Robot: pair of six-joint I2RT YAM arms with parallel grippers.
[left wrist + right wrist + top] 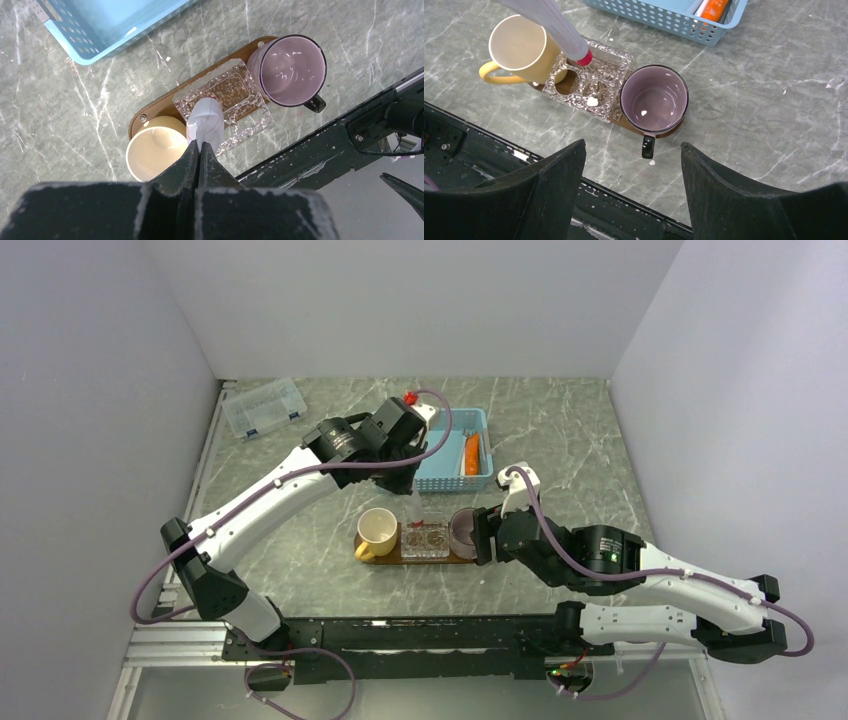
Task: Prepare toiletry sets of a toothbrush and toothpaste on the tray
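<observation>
Two grippers and one tray set, as you see them now.

1. Your left gripper [199, 145]: fingers pressed together on the flat end of a white toothpaste tube [551, 22]. The tube hangs tilted, with its red cap [584, 58] downward over the clear holder [596, 85]. You cannot tell whether the cap touches it.
2. Your right gripper [633, 150]: fingers wide apart with nothing between them, above the table, just beside the purple mug [654, 97].
3. Tray [160, 105]: dark brown, lying on the marbled table. It carries the yellow mug [516, 42] at one end, the clear holder in the middle and the purple mug at the other end. Both mugs are upright.
4. Light-blue basket [664, 20]: beyond the tray and apart from it, with an orange tube [714, 7] inside.
5. Clear plastic box [264, 407]: at the far left, well apart from the rest.
</observation>
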